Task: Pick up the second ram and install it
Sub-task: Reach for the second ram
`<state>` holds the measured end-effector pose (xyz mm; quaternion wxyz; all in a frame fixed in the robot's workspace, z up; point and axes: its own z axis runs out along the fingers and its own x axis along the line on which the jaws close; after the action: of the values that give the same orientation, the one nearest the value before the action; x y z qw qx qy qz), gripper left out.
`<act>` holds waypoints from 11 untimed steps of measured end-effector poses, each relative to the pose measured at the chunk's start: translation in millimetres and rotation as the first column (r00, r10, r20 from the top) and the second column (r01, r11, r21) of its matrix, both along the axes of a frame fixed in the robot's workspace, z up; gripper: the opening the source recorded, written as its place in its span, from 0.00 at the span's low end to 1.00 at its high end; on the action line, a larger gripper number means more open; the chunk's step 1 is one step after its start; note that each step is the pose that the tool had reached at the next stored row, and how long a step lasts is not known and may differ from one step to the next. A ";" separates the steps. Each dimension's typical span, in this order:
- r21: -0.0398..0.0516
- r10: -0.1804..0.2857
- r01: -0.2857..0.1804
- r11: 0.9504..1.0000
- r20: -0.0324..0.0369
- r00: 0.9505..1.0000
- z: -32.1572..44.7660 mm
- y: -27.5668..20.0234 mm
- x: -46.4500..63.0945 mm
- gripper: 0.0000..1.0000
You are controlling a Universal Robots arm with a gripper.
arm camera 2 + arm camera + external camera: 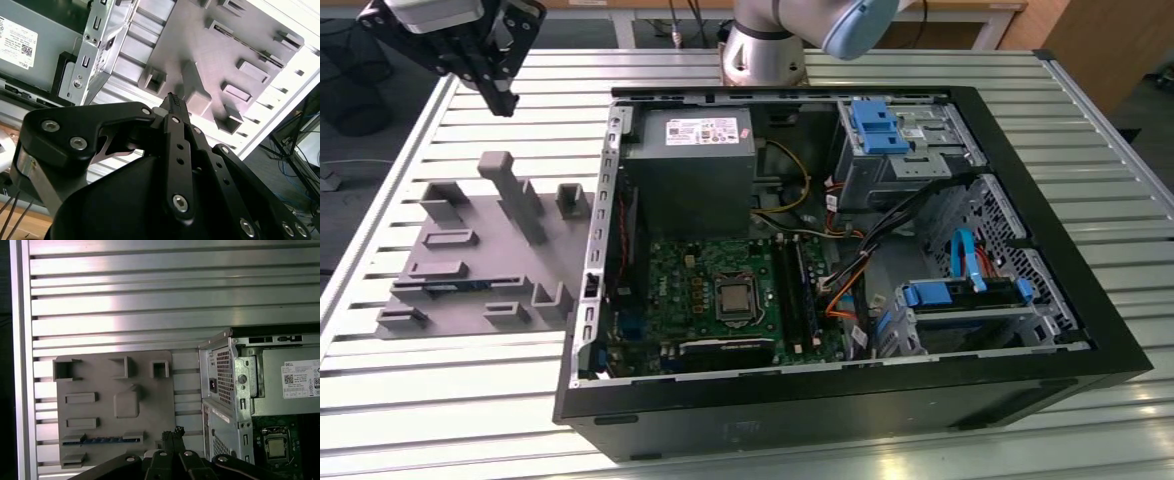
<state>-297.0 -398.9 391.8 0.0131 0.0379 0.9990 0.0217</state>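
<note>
Hovering gripper (502, 101), jaws closed, second ram (102, 440) in tray (470, 262), PC (854, 410) beside

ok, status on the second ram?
Gripper shut, empty, raised near the gray fixture. Second ram lying in the fixture, not picked. Fixture's upright posts stand beside it.

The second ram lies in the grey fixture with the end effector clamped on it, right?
Wrong: the end effector hangs clear above the grey fixture, holding nothing, as the exterior view shows. The second ram does lie in the fixture.
</note>
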 end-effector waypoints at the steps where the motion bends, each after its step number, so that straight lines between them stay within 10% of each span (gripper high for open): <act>1: 0.000 0.000 0.000 1.000 0.000 1.000 0.0 0.0 -1.0 0.11; 11: 0.000 0.000 0.000 1.000 0.000 1.000 0.0 0.0 -5.9 0.11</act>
<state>-302.9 -399.0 391.7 0.0131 0.0379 0.9990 0.0217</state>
